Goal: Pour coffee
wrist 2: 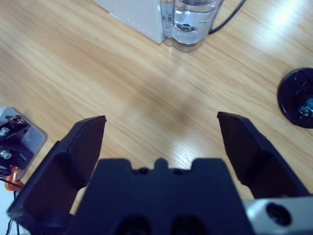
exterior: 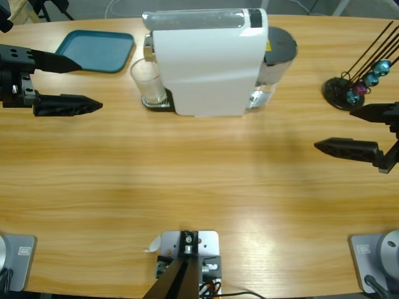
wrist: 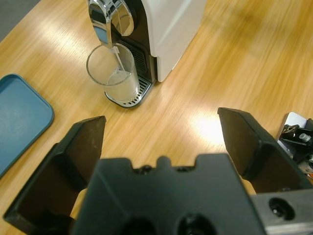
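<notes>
A: Nearest the lens in the left wrist view, the left gripper (wrist: 161,142): jaws spread wide, nothing between them. It aims at the glass (wrist: 111,73) from well apart.

B: Working across the table from the left, then. Left gripper (exterior: 78,84) hangs at the left edge. Beyond it one teal tray (exterior: 96,50), bare, probably set there as the place to put the drink down.

A: Then one clear glass (exterior: 148,82) on the drip grille, right under the chrome spout (wrist: 111,17) of the one white coffee machine (exterior: 206,62). Placed so the brew falls straight in, I'd judge.

B: Any coffee?

A: At most a pale trace at the glass bottom; can't tell for sure. Nothing seen running from the spout.

B: Right of the machine?

A: Its clear water tank (wrist 2: 193,22) at the back, cord trailing off. Farther right, one black capsule stand (exterior: 349,87) with thin rods and a few coloured capsules at its base; exact count unclear.

B: And the right gripper (exterior: 340,128)?

A: Released as well, jaws apart over bare wood, holding nothing, well clear of machine and stand. Two arms, both idle-looking; the left is better placed for the glass.
</notes>
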You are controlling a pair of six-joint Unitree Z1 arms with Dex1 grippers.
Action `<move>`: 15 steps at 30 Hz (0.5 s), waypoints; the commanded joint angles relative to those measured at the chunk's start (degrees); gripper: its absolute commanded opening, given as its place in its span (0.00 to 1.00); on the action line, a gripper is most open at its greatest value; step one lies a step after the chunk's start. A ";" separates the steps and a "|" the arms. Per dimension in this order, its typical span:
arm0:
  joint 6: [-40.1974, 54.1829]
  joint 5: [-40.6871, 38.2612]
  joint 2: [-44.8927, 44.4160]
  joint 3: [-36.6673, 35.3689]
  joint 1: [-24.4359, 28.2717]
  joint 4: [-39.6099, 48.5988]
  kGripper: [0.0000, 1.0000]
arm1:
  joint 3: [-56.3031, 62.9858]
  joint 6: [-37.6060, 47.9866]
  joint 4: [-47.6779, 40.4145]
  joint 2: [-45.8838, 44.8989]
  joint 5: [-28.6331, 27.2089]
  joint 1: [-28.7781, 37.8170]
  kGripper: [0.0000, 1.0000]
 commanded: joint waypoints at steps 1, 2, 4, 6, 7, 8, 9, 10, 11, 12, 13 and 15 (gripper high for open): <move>-0.18 0.08 -1.21 2.78 -0.49 -0.65 1.00 | -1.44 -3.40 4.72 -2.42 -2.54 0.99 1.00; -0.18 0.08 -1.24 2.66 -0.49 -0.65 1.00 | -1.47 -3.78 4.63 -2.29 -2.95 0.99 1.00; -0.18 0.17 -1.47 2.59 -0.49 -0.65 1.00 | -1.54 -4.98 4.54 -1.94 -3.40 0.99 1.00; -0.18 0.17 -1.77 2.98 -0.49 -0.65 1.00 | -1.98 -6.07 4.84 -0.68 -3.46 0.99 1.00; -0.18 0.17 -1.93 3.21 -0.49 -0.65 1.00 | -2.21 -6.38 5.11 -0.06 -3.30 0.97 1.00; -0.18 0.17 -2.25 3.45 -0.49 -0.65 1.00 | -2.32 -6.56 5.35 0.08 -3.23 0.97 1.00; -0.18 0.17 -2.51 3.61 -0.49 -0.65 1.00 | -2.42 -6.81 5.76 -0.54 -3.14 0.97 1.00; -0.18 0.17 -2.65 3.70 -0.49 -0.65 1.00 | -2.58 -6.95 6.41 -1.40 -3.24 0.99 1.00; -0.18 0.17 -2.70 3.73 -0.49 -0.65 1.00 | -2.51 -6.82 6.30 -2.75 -3.65 0.96 1.00; -0.18 0.17 -2.63 3.73 -0.49 -0.65 1.00 | -2.33 -6.77 6.14 -3.72 -3.77 0.75 1.00; -0.18 0.17 -2.51 3.68 -0.49 -0.65 1.00 | -2.18 -6.77 6.00 -4.24 -3.79 0.67 1.00; -0.18 0.17 -2.30 3.63 -0.49 -0.65 1.00 | -2.14 -6.77 5.97 -4.37 -3.79 0.64 1.00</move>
